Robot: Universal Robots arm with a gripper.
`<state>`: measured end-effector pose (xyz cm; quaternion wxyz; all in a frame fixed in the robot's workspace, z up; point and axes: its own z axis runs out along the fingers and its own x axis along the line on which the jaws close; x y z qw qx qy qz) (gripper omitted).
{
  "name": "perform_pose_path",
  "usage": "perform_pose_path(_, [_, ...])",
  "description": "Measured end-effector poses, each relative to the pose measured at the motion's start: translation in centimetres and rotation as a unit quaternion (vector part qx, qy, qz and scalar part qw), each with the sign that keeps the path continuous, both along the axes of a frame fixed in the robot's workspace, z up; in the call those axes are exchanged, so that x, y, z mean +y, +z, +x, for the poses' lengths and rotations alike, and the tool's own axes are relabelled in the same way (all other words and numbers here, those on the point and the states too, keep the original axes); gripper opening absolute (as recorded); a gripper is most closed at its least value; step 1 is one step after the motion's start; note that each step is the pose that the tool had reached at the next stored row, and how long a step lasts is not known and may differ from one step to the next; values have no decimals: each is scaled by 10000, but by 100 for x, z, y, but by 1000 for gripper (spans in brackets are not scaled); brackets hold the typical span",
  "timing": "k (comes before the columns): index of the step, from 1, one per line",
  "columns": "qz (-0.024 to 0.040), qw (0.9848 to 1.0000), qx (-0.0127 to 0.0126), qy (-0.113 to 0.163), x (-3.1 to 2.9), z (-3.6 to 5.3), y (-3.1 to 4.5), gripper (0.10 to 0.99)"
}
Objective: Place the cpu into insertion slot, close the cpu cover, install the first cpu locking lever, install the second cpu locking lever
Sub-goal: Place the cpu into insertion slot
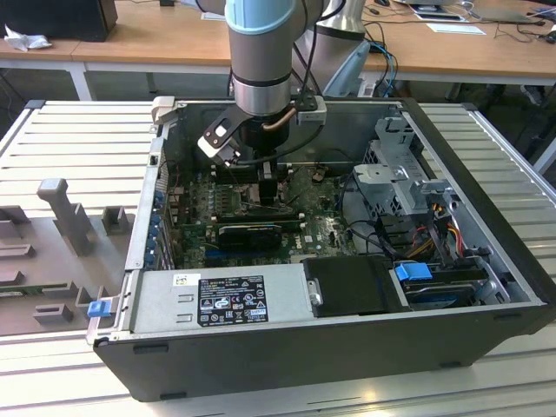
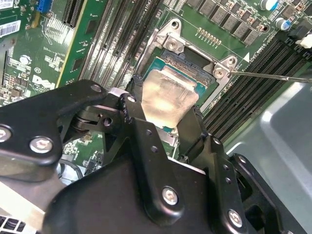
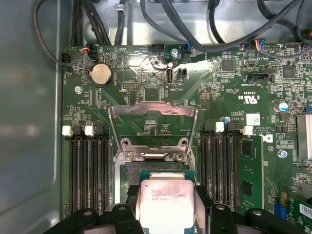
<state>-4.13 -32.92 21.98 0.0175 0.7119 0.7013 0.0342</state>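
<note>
Second wrist view: the gripper [image 2: 165, 108] was clamped on the cpu [image 2: 168, 92], a thin square with a dull silvery face, held flat just over the dark-framed insertion slot [image 2: 191, 62]; contact was unclear. In the first wrist view the cpu cover [image 3: 152, 108], a thin grey frame, stood raised open. In the exterior view, the gripper hung at eleven o'clock from the middle of the case [image 1: 261, 365].

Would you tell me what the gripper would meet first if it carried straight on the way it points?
Most likely the insertion slot: the gripper holds the cpu just over it, though the gap is unclear.
</note>
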Motion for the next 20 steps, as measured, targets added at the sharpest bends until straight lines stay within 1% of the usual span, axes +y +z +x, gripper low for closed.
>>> perform_pose_path(2, [-1, 10000, 0, 0, 29, -30, -39, 529])
perform_pose_path(3, [-1, 10000, 7, 1, 32, -30, -53, 529])
perform_pose_path(4, [0, 10000, 7, 1, 34, -30, -61, 529])
perform_pose_path(5, [-1, 10000, 9, 1, 42, -21, -69, 529])
perform_pose_path(7, [-1, 10000, 12, 12, 58, 28, -84, 529])
perform_pose_path(8, [1, 10000, 12, 18, 62, 34, -96, 529])
perform_pose_path(10, [-2, 10000, 14, 19, 62, 25, -106, 529])
perform_pose_path(12, [-1, 10000, 13, 28, 62, -2, -110, 529])
perform_pose_path(13, [0, 10000, 14, 68, 62, -6, -116, 529])
perform_pose_path(15, [-1, 9999, 14, 134, 63, -6, -127, 529])
perform_pose_path(20, [-1, 9999, 14, 138, 63, 5, -154, 529])
